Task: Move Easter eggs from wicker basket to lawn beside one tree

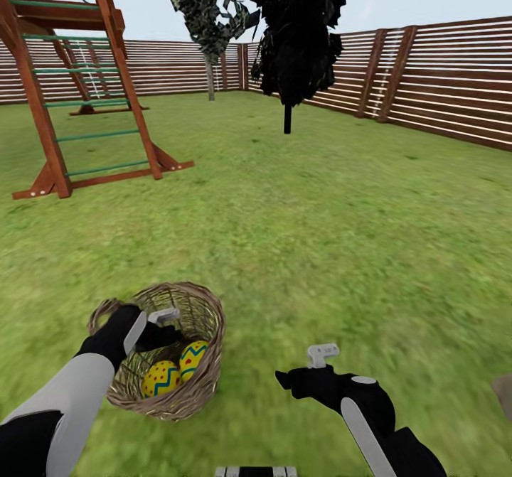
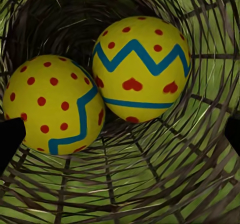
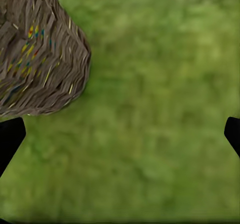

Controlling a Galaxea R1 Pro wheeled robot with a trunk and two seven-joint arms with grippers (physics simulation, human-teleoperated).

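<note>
Over on the left of the head view, a wooden play frame (image 1: 78, 86) is seen standing on the lawn (image 1: 320, 235), and just in front of the robot the wicker basket (image 1: 203, 384) is found tipped toward the camera, its mouth open to the left gripper (image 1: 151, 318). That gripper is poised right at the rim, and in the left wrist view its dark fingertips (image 2: 10, 141) are spread wide at either edge, with nothing pinched between them. Two Easter eggs are counted inside: a dotted egg (image 2: 52, 109) and a zigzag-banded egg (image 2: 140, 66), pressed side by side against the woven wall; the same pair (image 1: 174, 370) is spotted from the head camera. A third egg cannot be found in any picture, so whether it is hidden or already out cannot be told. Moving right, the right gripper (image 1: 323, 356) is held low over bare grass, beside the basket, and its fingertips (image 3: 10, 136) are likewise spread apart and empty. Further back, a thin-trunked dark tree (image 1: 288, 43) and a paler one (image 1: 210, 29) are seen near the slatted fence (image 1: 441, 79). No egg is seen beside either. By this reckoning, at least two eggs remain to be lifted and carried across; the job is judged early.
</note>
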